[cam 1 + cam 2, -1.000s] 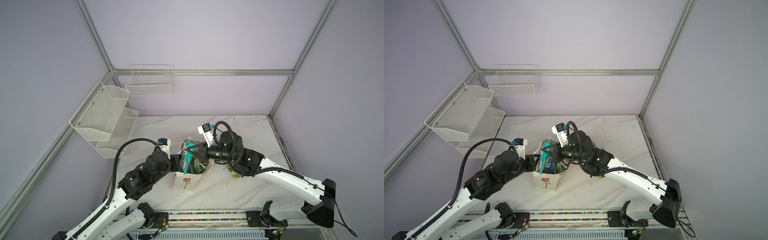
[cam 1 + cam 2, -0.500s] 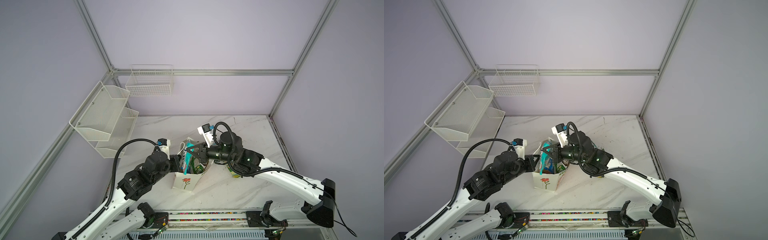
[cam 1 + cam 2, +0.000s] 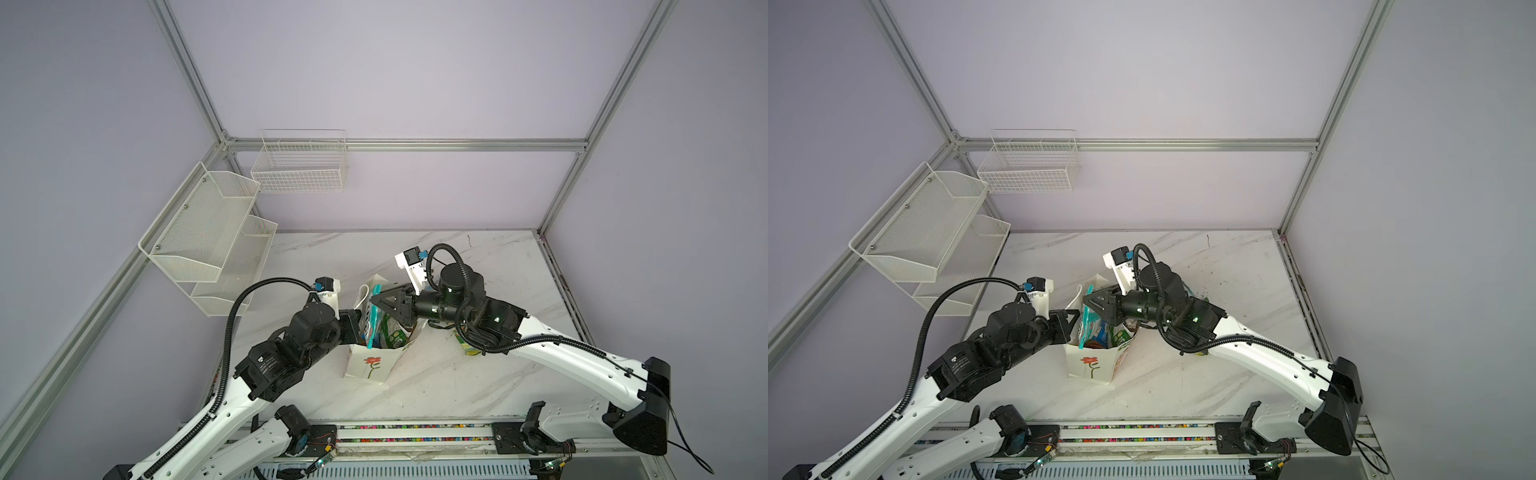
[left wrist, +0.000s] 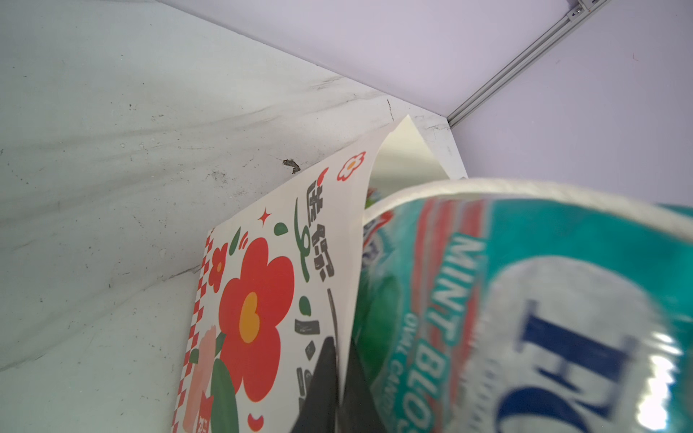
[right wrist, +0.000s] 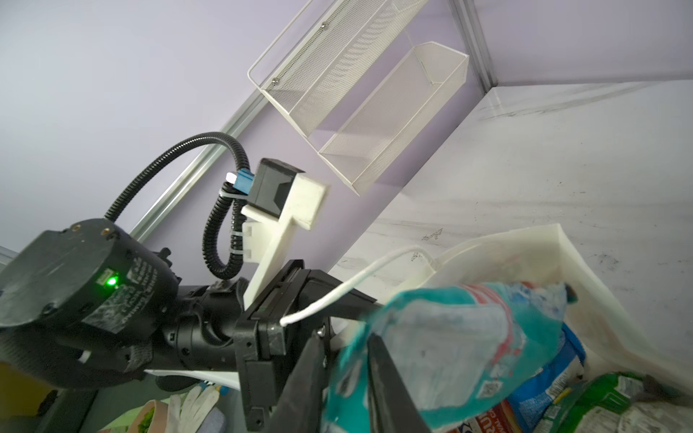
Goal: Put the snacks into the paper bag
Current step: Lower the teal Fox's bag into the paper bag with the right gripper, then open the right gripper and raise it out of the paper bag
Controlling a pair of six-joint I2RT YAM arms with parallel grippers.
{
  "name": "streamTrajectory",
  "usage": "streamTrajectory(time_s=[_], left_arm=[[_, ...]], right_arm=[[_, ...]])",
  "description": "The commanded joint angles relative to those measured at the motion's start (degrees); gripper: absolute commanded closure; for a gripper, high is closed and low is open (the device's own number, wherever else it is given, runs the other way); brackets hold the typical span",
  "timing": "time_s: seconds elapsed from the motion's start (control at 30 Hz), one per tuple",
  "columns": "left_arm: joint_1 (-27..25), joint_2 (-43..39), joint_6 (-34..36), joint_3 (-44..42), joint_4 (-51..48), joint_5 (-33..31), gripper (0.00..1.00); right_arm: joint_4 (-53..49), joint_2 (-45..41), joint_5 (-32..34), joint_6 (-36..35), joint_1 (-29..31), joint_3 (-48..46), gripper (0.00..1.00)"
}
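Just let go at the mouth of the paper bag (image 3: 365, 365). Has parted the right hand (image 5: 347, 337), pinched tight a second ago, so that its fingers now stand either side of the teal pouch (image 5: 468, 337) without squeezing it. Leaves that pouch upright inside the bag, top edge poking above the rim in both top views (image 3: 376, 316) (image 3: 1090, 324); blurred in the right wrist view, so probably sliding down.

Keeps the left hand (image 4: 339, 378) clamped together on the bag wall nearest the left arm, holding the mouth wide. Shows more snacks deeper inside the bag: a blue packet (image 5: 555, 378) and a green pouch (image 5: 600, 397).

Counts, by this reading, as one more snack delivered. Still leaves at least a yellow-green packet (image 3: 471, 349) on the table (image 3: 457, 257) right of the bag, under the right arm.

Calls next for lifting the right hand clear of the bag. Risks snagging the cord handle (image 4: 525, 186), standing up beside the pouch, or dragging the pouch back out.
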Motion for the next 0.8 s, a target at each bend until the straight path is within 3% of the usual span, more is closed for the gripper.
streamTrajectory(time_s=[0.0,0.77], left_arm=[[0.2,-0.6,1.2,4.3,-0.6,-0.1,1.0],[0.2,-0.7,1.1,4.4,-0.5,-0.4,1.0]], right_arm=[[2.6,-0.2,0.1,-0.4,0.4,0.3,0.59],[0.7,-1.8,1.9,-0.6,0.4,0.8,0.42]])
